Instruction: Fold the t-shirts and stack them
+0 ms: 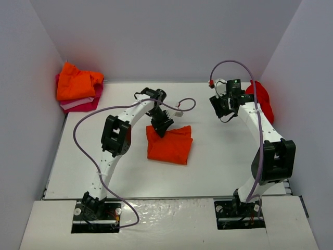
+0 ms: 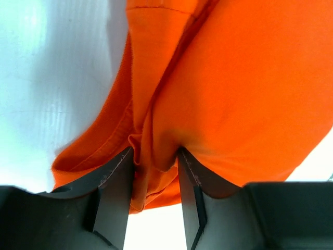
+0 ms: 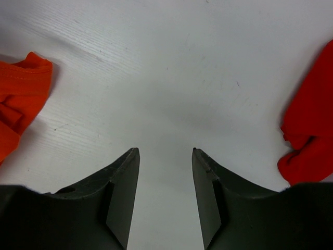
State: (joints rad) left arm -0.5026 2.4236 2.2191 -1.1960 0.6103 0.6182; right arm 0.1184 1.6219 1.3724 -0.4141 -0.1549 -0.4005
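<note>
Left gripper [image 2: 154,156] is open around a fold at the edge of the orange t-shirt [image 1: 169,146], which you'll see lying folded in the middle of the desk [image 1: 218,156]. At 10 o'clock, in the far corner, a crumpled orange t-shirt [image 1: 77,80] sits on the folded pink and magenta t-shirts [image 1: 78,104]. Red t-shirt [image 1: 263,96] is bunched at 2 o'clock. Right gripper [image 3: 166,151] is near it, jaws spread, nothing between them, over bare desk.
</note>
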